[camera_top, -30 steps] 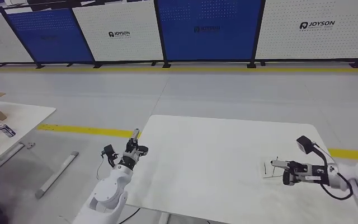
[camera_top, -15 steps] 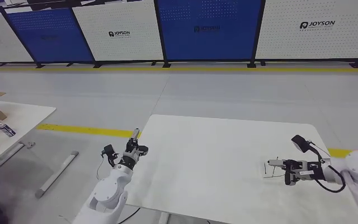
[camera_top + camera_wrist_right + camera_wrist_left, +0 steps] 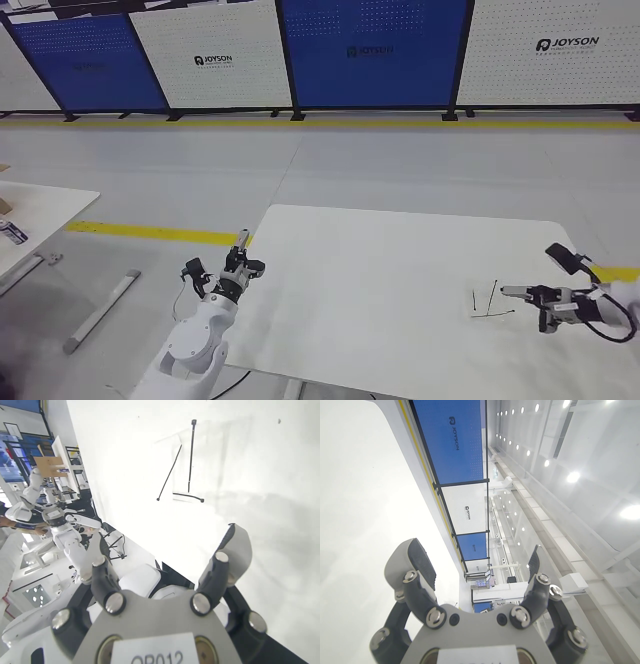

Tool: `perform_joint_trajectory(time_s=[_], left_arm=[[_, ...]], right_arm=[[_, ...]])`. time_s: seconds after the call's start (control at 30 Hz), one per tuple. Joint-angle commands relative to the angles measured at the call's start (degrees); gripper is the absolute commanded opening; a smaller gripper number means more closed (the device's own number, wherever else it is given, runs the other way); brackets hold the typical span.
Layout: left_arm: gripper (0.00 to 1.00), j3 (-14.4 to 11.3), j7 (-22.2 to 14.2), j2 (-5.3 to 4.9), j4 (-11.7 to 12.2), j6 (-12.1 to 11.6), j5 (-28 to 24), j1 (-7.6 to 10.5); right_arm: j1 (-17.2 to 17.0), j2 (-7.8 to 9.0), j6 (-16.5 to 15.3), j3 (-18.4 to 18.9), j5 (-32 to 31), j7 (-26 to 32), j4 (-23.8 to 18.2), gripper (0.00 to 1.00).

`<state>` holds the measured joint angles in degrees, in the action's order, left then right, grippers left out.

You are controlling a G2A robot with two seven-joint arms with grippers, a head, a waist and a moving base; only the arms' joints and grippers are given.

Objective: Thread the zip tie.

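Right gripper: jaws spread wide, nothing between them, well above the table near its right edge.
Left gripper: also wide and empty, parked at the table's left edge, well apart from the action.
Zip ties: 3 black strands lie flat on the table, close together, none looped or threaded.
Key relation: the ties sit straight ahead of the right gripper's fingertips, toward the table's middle, near but not touching.
Axes: the short curved tie lies crosswise and closest. The slanted tie and the longest tie run away from the fingers, the longest with its head at the far end.
Nearer arm: the right, by a long way; I'd expect it to make the pick.
Change: half a second ago the right gripper hung over the ties. Now it has pulled back toward the right edge, uncovering all 3. The left arm hasn't budged.
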<state>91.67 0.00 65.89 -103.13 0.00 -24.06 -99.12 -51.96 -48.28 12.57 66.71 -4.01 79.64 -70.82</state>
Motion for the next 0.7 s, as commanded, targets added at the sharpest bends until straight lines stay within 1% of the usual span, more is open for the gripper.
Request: perform_joint_trajectory(time_s=[0.0,0.03,0.07,0.1,0.17,0.63,0.67], left_arm=[[1.00,0.0,0.0,0.00,0.0,0.0,0.0,0.00],[1.00,0.0,0.0,0.00,0.0,0.0,0.0,0.00],[1.00,0.0,0.0,0.00,0.0,0.0,0.0,0.00],[1.00,0.0,0.0,0.00,0.0,0.0,0.0,0.00],[1.00,0.0,0.0,0.00,0.0,0.0,0.0,0.00],[1.00,0.0,0.0,0.00,0.0,0.0,0.0,0.00],[1.00,0.0,0.0,0.00,0.0,0.0,0.0,0.00]], right_arm=[[2.4,-0.72,1.1,-2.9,-1.4,-0.8,2.7,1.00],[3.5,-1.37,1.1,-4.6,-1.0,-1.5,4.2,1.00],[4.4,-1.81,0.2,-5.6,-0.3,-1.5,5.4,1.00],[5.2,-2.16,-0.6,-6.3,0.0,-1.6,6.7,1.00],[6.5,-2.81,-1.2,-7.1,1.9,-2.5,9.5,1.00],[6.5,-2.81,-1.2,-7.1,1.9,-2.5,9.5,1.00],[6.3,-2.82,-1.6,-7.0,1.9,-2.9,9.4,1.00]])
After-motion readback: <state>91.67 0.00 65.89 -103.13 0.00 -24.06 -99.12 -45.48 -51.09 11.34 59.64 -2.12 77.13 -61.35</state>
